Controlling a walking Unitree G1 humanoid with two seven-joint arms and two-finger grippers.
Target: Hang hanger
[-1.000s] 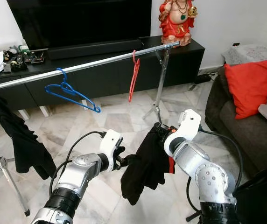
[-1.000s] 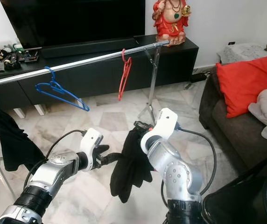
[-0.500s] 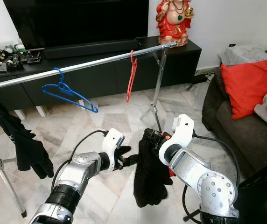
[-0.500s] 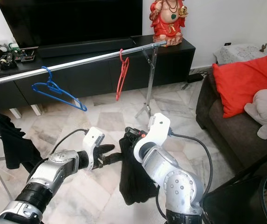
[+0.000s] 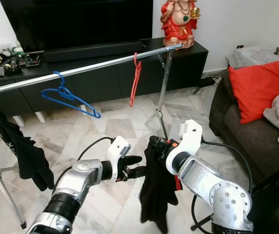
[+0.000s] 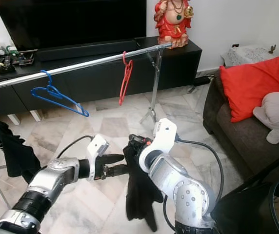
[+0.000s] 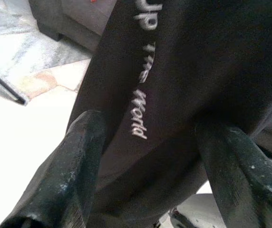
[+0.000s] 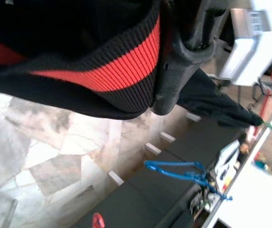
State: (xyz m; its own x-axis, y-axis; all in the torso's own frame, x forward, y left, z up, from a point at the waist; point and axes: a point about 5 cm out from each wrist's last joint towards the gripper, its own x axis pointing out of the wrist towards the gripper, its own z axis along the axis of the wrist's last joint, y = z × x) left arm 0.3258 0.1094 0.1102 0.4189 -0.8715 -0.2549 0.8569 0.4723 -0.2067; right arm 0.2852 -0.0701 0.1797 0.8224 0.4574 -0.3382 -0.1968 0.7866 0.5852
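Observation:
A silver rail (image 5: 81, 69) runs across in front of the TV unit, carrying a blue hanger (image 5: 69, 95) and a red hanger (image 5: 135, 80). My right gripper (image 5: 155, 145) is shut on a black garment (image 5: 155, 195) at its black-and-red ribbed band (image 8: 102, 71), and the cloth hangs straight down below the rail. One finger (image 8: 183, 52) presses on that band. My left gripper (image 5: 138, 165) stands open just left of the cloth. Its two fingers (image 7: 74, 166) straddle the black fabric with white lettering (image 7: 143, 95).
Another black garment (image 5: 20, 151) hangs from the rail's left end. The rail's stand (image 5: 163, 92) rises ahead, with a black TV unit (image 5: 188, 63) and a red figurine (image 5: 178, 22) behind it. A sofa with a red cushion (image 5: 259, 90) is at the right.
The black garment has swung from spread towards my left gripper to hanging straight down from the right gripper. The left fingers have spread apart. The camera shifted slightly.

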